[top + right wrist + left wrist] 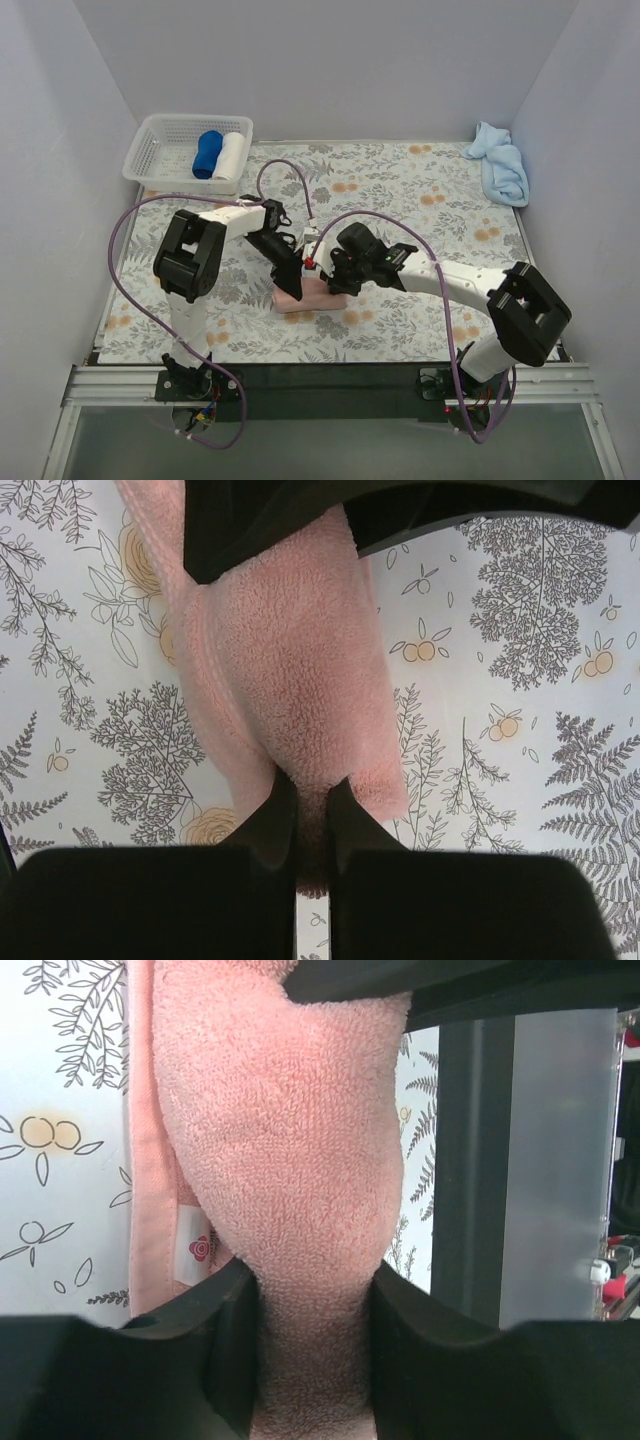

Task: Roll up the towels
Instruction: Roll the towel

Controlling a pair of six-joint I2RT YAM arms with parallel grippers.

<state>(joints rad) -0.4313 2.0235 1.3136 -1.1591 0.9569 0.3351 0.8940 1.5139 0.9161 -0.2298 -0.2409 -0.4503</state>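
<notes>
The salmon-pink towel (306, 296) lies as a narrow folded bundle on the floral mat, between the two arms. My left gripper (291, 277) is opening around one end of it. In the left wrist view the terry (290, 1140) bulges out from between the parted black fingers of the left gripper (312, 1295), and a small white tag (198, 1250) shows at its left edge. My right gripper (327, 281) is shut on the opposite end; in the right wrist view the right gripper (310, 792) squeezes a thin fold of the pink towel (290, 650). The light sky-blue towel (500, 165) lies crumpled at the far right corner.
A white mesh basket (160, 150) at the far left holds a dark blue roll (207, 153) and a white roll (232, 155). The floral mat (400, 200) covers the table; walls close in on the left, right and back. Purple cables loop above both arms.
</notes>
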